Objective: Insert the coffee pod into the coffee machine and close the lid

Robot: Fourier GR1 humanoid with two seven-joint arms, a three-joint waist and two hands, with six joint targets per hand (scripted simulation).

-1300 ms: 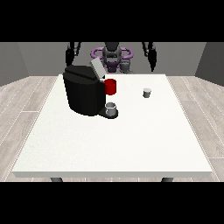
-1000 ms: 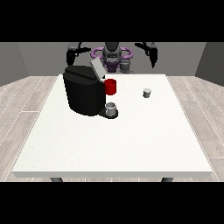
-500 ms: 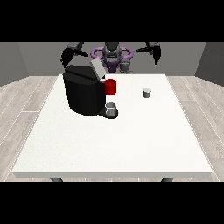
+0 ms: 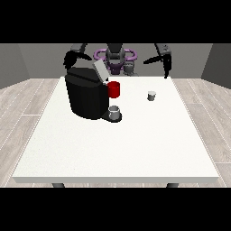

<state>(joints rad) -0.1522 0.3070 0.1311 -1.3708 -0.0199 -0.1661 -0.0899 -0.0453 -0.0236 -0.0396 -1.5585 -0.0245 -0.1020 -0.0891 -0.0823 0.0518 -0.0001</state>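
Observation:
The black coffee machine [image 4: 86, 96] stands on the white table [image 4: 117, 149] at the back left. Its grey lid [image 4: 99, 70] is tilted up and open. A red part [image 4: 114, 89] sits at its front, and a grey cup [image 4: 115, 112] stands on its base. The small grey coffee pod [image 4: 151, 95] stands upright on the table to the machine's right, apart from it. The hand at the view's right [image 4: 166, 66] hangs beyond the table's far edge, behind the pod, fingers spread open, one pointing down and one toward the view's left, and holding nothing. The hand at the view's left [image 4: 70, 59] is raised behind the machine's top.
The robot's torso [image 4: 115, 57] with a purple ring is behind the far edge. Grey walls and a wood floor [image 4: 22, 103] surround the table.
Both arms have lifted and spread outward from the robot's sides. The hand at the view's right has come forward toward the table's far edge. Pod and machine have not moved.

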